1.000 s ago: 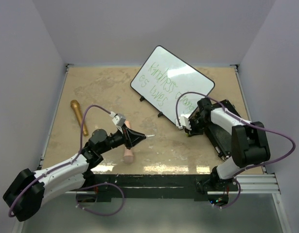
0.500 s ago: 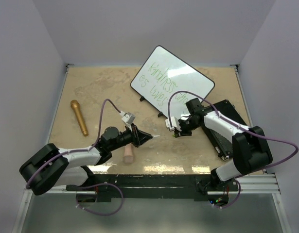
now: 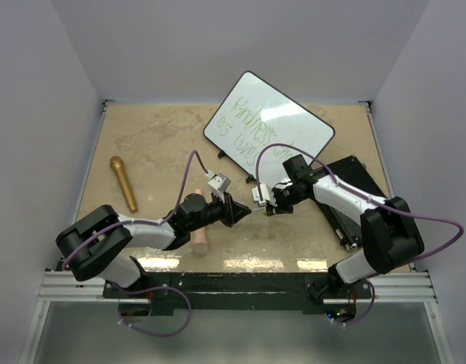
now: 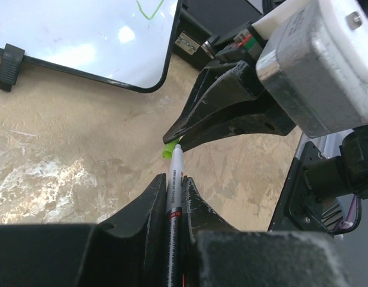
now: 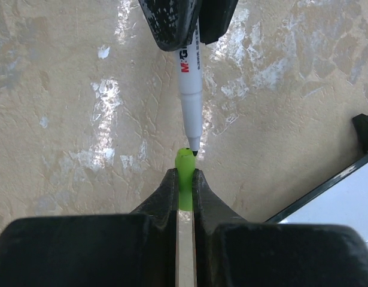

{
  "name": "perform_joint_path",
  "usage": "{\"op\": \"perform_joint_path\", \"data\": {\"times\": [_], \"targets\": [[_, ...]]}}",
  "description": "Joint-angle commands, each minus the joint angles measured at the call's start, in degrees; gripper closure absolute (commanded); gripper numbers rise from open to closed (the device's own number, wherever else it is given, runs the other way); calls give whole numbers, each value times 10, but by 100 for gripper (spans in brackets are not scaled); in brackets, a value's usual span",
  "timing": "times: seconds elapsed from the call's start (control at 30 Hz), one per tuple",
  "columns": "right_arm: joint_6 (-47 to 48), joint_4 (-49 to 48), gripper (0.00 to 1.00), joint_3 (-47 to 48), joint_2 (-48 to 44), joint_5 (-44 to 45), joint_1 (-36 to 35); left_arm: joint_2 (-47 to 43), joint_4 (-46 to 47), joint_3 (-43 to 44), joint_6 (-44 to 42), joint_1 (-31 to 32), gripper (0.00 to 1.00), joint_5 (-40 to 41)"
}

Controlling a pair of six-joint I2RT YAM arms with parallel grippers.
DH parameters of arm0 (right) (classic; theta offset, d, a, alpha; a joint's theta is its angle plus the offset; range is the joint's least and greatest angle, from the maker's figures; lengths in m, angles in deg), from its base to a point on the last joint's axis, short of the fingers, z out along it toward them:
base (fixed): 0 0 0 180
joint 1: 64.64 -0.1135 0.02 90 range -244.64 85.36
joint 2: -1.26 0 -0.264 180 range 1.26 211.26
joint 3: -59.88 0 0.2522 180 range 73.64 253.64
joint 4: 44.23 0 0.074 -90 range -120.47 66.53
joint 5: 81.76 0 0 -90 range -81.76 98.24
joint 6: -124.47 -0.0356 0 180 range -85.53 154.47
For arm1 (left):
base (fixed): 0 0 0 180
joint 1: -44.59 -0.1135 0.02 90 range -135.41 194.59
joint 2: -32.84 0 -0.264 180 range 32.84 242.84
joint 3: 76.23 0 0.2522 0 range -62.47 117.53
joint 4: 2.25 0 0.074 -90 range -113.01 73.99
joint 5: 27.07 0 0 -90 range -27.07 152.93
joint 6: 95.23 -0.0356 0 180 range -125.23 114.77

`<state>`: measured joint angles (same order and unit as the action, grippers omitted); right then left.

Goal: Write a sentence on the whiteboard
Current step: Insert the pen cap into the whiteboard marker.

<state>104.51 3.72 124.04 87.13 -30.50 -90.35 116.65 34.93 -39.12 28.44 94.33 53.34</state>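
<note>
The left arm (image 3: 145, 226) and right arm (image 3: 342, 196) pair white shells with black joints, each trailing a looping purple cable (image 3: 189, 176). The left gripper (image 4: 173, 179) has scuffed black tapered fingers (image 4: 149, 206); a grey, screw-topped block (image 4: 318, 66) caps the right wrist.

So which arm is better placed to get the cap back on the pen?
Probably the right. The right tool holds the green cap, whose mouth sits just at the tip of the pen, so a short push might seat it. The left tool grips the pen and could simply hold it steady.
</note>
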Motion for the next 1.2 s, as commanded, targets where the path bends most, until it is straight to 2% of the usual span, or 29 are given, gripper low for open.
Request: {"op": "perform_joint_path", "data": {"times": [0.0,0.33,1.17], "targets": [[-10,-15,100,-4,-3,-14,-2,14,22,23,-31,4,100,28],[-17,-24,100,-6,-5,-12,-2,42,2,46,-49,4,100,21],[-53,-53,100,-9,5,17,-2,25,-44,55,-70,4,100,15]]}}
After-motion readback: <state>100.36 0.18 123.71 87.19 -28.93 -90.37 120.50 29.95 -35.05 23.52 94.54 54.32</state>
